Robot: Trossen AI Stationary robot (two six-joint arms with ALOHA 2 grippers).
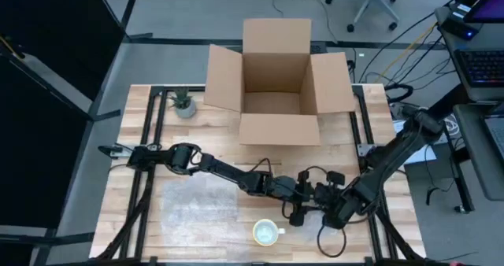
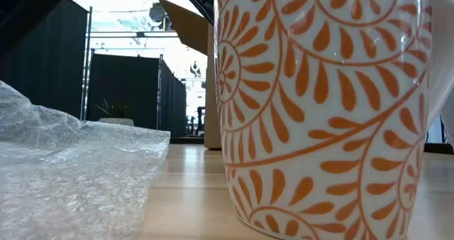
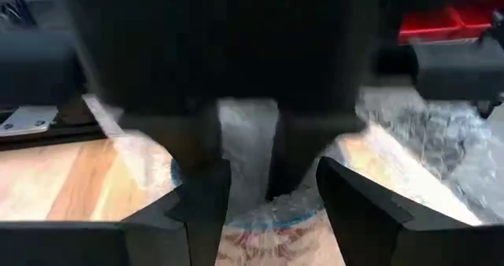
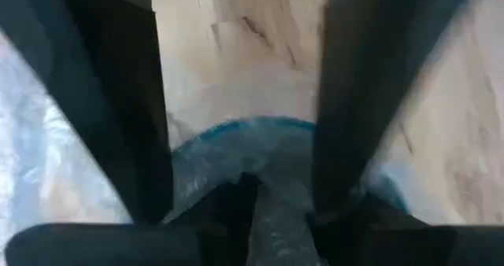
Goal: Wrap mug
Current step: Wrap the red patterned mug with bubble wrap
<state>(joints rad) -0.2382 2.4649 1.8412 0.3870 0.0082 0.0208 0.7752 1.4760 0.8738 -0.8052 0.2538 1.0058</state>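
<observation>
White mug [image 1: 266, 233] with orange leaves upright on wooden table [image 1: 142, 140], bubble wrap [image 1: 198, 205] beside it, left gripper [image 1: 298, 211] and right gripper [image 1: 332, 213] near mug, both with fingers spread apart

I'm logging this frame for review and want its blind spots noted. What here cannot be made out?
- Mug: low view cuts off its rim and handle.
- Bubble wrap: faint in the high view, edges unclear.
- Left gripper and right gripper: overlapping dark shapes; any grasp unreadable.
- Box: bottom shadowed.
</observation>
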